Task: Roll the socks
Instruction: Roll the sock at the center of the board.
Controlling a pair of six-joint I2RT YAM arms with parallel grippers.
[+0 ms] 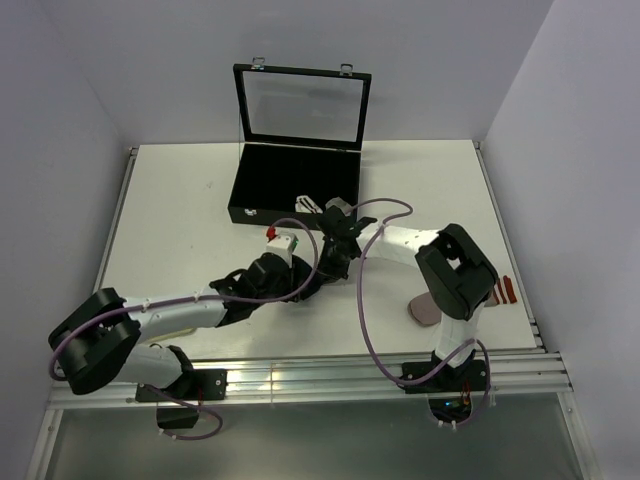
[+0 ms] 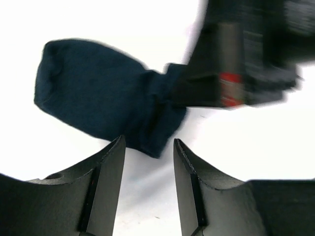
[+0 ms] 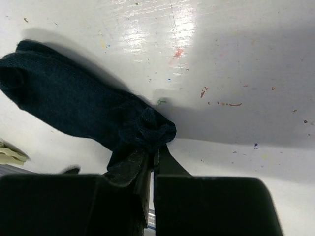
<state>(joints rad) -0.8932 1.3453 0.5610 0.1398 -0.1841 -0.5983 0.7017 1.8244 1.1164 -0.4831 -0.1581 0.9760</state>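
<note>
A white table (image 1: 180, 220) fills the top view. At its far side stands a black case (image 1: 262, 215) with its glass lid raised upright, and something pale lies in it, too small to make out. The left arm (image 1: 170, 315) reaches from the near left corner toward the middle. The right arm (image 1: 455, 270) bends in from the near right, and the two wrists meet just in front of the case.

A navy sock (image 3: 74, 108) lies flat on the table between them, its bunched end gathered into a small knot. The right gripper (image 3: 150, 162) is clamped tight on that bunched end, with fabric pinched between its fingers. The left gripper (image 2: 147, 182) sits just short of the sock's lower edge, its jaws parted and nothing between them. A flat pinkish piece (image 1: 425, 310) lies near the right arm's base.
</note>
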